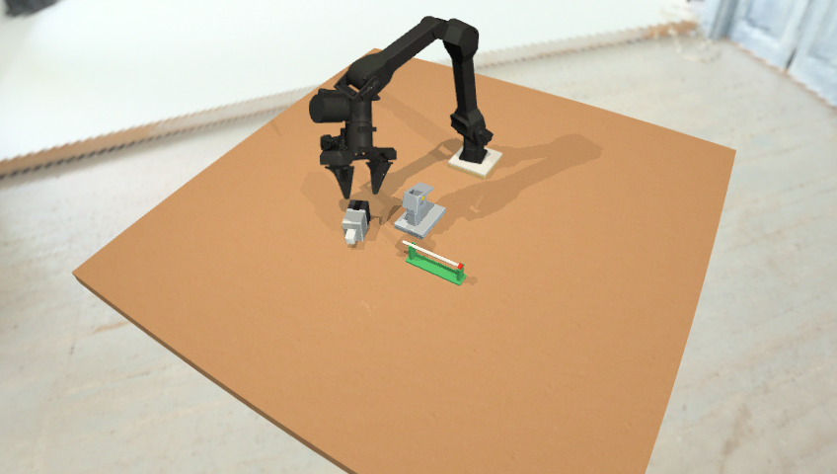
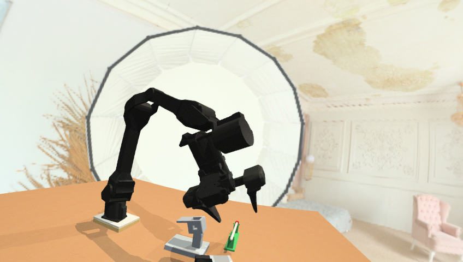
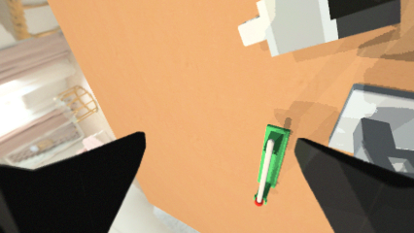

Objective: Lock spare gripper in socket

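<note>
The white lock pin (image 1: 431,254) (image 2: 234,230) (image 3: 264,170) with a red head lies along the top of the green rack (image 1: 434,271) (image 2: 231,245) (image 3: 278,162), not in the socket. The grey mount (image 1: 413,202) (image 2: 196,227) (image 3: 377,134) stands upright on its base plate, its socket open at the top with no spigot in it. The spare gripper (image 1: 355,220) (image 2: 222,258) (image 3: 302,24), light grey and black with a pale spigot, lies on the table beside the mount. My gripper (image 1: 361,195) (image 2: 238,216) (image 3: 221,142) is open and empty, above the table near the spare gripper's black end.
The arm's white base plate (image 1: 481,166) (image 2: 117,224) stands behind the mount. The mount is between the arm's base and the green rack. The brown table's edge (image 3: 89,87) shows at the left of the wrist view.
</note>
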Controlling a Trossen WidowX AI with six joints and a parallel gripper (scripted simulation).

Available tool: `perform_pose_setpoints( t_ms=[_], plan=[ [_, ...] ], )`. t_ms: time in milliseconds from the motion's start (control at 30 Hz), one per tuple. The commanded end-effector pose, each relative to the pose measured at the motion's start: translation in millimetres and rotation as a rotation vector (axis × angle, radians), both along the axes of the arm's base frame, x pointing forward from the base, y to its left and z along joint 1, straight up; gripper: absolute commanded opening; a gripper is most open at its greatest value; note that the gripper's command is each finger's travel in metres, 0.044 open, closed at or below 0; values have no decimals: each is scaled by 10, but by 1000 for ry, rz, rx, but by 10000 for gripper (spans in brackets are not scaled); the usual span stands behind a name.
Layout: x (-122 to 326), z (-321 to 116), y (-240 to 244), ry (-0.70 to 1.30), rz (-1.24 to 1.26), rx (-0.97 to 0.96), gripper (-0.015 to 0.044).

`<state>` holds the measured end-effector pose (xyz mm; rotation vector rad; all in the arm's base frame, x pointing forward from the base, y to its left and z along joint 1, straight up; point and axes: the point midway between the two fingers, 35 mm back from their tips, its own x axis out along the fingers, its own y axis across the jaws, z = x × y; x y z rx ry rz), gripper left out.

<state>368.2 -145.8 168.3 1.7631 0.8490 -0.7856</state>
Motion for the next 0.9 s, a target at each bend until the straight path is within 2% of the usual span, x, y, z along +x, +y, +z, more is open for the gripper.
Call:
perform_pose_setpoints(
  t_ms=[0,133,667,867],
  plan=[
    [-291,-35,-343,-6,-747,551,440],
    [-346,-40,-393,4,-893,679,440],
    [-344,-51,-395,4,-893,679,440],
    [-327,-337,-439,4,-893,678,440]
  ],
)
